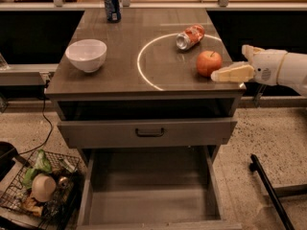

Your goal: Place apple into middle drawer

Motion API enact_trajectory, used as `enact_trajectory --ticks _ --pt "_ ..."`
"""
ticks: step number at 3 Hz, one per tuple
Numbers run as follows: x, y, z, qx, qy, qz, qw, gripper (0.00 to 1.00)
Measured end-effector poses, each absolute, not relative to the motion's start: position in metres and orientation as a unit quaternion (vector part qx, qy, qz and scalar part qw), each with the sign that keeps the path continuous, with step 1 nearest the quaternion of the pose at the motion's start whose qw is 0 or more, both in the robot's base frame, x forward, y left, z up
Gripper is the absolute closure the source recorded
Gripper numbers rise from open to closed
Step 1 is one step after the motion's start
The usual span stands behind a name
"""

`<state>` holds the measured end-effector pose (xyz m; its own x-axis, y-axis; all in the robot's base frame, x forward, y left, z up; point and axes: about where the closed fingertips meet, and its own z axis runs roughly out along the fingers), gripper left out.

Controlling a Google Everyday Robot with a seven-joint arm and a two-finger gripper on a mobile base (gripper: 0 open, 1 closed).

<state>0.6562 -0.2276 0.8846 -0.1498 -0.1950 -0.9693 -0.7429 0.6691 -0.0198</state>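
Note:
The red-orange apple [209, 63] sits on the right side of the brown cabinet top [120, 66], just inside a white ring marking. My white gripper [229, 63] comes in from the right edge at the apple's height. It is open, and its near finger [232, 73] lies just right of the apple, at its lower right side. The middle drawer [153, 176] is pulled out at the bottom of the cabinet, and its bare grey floor is empty.
A crushed red-and-silver soda can [190, 36] lies behind the apple. A white bowl [86, 54] and a blue can [112, 5] stand on the left. A shut drawer front with a dark handle [149, 132] is above the open drawer. A wire basket of trash [38, 188] stands lower left and a black bar [271, 193] lies lower right.

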Motion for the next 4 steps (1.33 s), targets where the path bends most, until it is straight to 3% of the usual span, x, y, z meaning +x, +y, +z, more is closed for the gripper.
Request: enact_trajectory --ticks 3,4 --pt "0.668 -0.197 0.862 -0.363 0.699 0.262 0.558 0.00" --pt "0.669 -0.189 0.860 -0.368 0.692 0.265 0.561 0.18"
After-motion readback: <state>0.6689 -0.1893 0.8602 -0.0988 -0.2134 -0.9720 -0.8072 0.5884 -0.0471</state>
